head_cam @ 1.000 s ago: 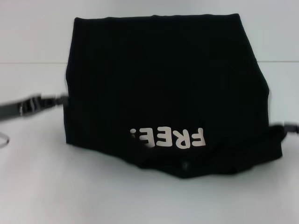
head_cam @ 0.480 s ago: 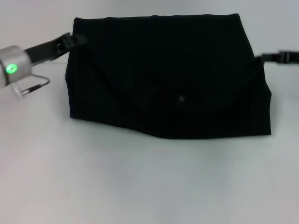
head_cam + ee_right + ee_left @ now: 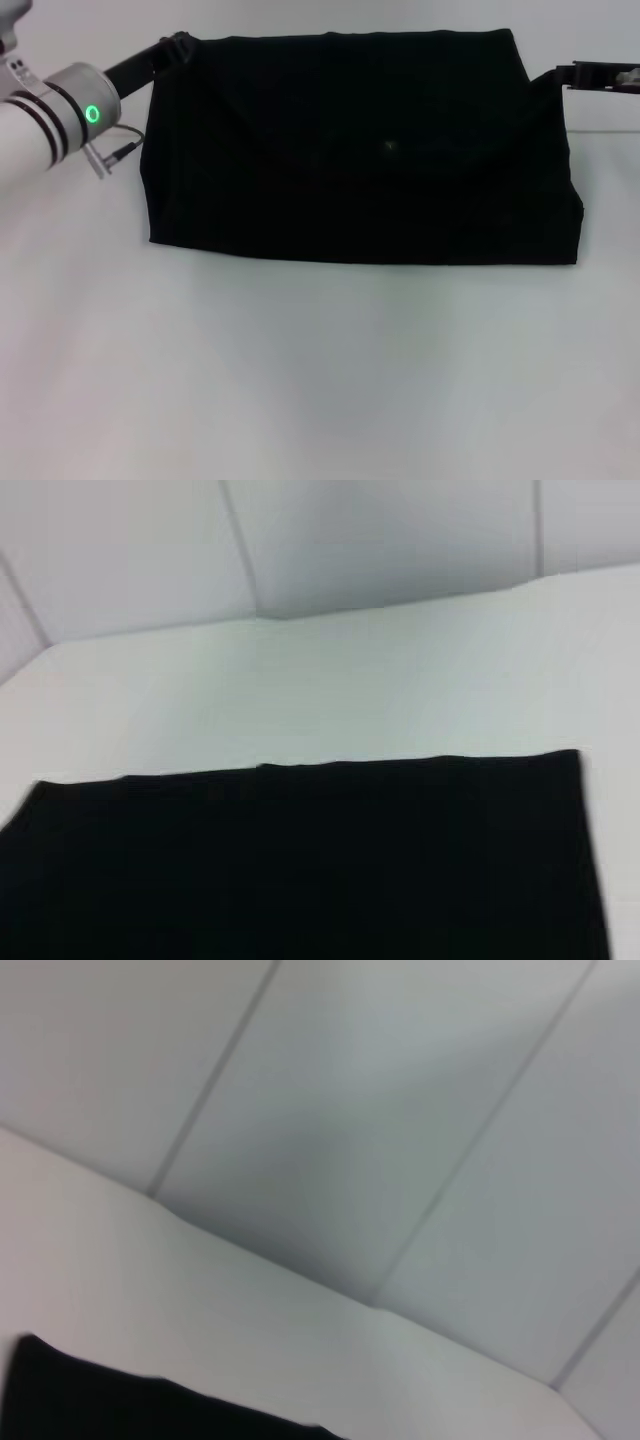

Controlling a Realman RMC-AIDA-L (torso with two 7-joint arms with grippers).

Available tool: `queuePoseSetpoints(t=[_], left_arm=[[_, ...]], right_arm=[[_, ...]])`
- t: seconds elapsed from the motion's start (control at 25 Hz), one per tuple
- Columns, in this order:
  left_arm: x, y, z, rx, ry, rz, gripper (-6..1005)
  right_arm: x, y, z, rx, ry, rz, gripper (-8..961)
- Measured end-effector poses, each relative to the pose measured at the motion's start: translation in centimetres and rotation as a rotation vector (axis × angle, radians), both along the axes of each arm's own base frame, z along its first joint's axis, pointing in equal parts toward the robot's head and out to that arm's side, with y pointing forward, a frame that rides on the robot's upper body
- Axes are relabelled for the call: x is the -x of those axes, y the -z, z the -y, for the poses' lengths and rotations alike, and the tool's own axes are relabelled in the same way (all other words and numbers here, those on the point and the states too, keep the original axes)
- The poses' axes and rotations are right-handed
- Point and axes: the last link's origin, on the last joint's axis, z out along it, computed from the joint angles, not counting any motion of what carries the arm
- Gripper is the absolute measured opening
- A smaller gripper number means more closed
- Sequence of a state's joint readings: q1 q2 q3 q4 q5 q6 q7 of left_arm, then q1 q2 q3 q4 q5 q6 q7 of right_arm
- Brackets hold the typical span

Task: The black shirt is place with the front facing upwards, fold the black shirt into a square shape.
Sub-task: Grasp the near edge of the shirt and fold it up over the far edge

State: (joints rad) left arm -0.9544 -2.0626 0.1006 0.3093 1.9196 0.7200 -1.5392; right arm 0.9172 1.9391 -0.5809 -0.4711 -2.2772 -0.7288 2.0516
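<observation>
The black shirt (image 3: pixel 360 150) lies on the white table (image 3: pixel 320 370) as a wide rectangle folded in half, its lettering hidden inside the fold. My left gripper (image 3: pixel 172 47) is at the shirt's far left corner, shut on the cloth edge. At the far right corner, my right gripper (image 3: pixel 562 75) is shut on the cloth, which is drawn out into a point toward it. The left wrist view catches only a strip of the black shirt (image 3: pixel 100 1410). In the right wrist view the flat black shirt (image 3: pixel 300 860) fills the lower half.
The left arm's silver wrist (image 3: pixel 75 105), with its green light and a thin cable, hangs over the table to the left of the shirt. Pale wall panels (image 3: pixel 380 540) rise behind the table's far edge. Bare white table stretches from the shirt to the near edge.
Both grippers carried the shirt's near edge up and away to the far edge, folding it in half. The "FREE!" lettering is now covered and the near fold line has straightened.
</observation>
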Motion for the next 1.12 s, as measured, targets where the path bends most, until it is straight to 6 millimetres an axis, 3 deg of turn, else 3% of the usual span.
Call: queuePoseSetpoints(t=[0.28, 0.48, 0.88, 1.12], left_arm=[[0.0, 2.9, 0.6, -0.023, -0.009, -0.090, 0], [0.0, 4.5, 1.3, -0.003, 0.002, -0.143, 6], [-0.1, 5.3, 1.7, 0.012, 0.016, -0.169, 17], [0.2, 5.1, 1.7, 0.014, 0.011, -0.177, 308]], right_arm=[[-0.2, 3.2, -0.4, -0.032, 0.021, 0.093, 10], [-0.5, 4.4, -0.1, -0.040, 0.029, 0.131, 10], [-0.6, 5.9, 0.5, -0.010, 0.008, 0.194, 45], [-0.5, 5.7, 0.4, -0.005, -0.012, 0.217, 254]])
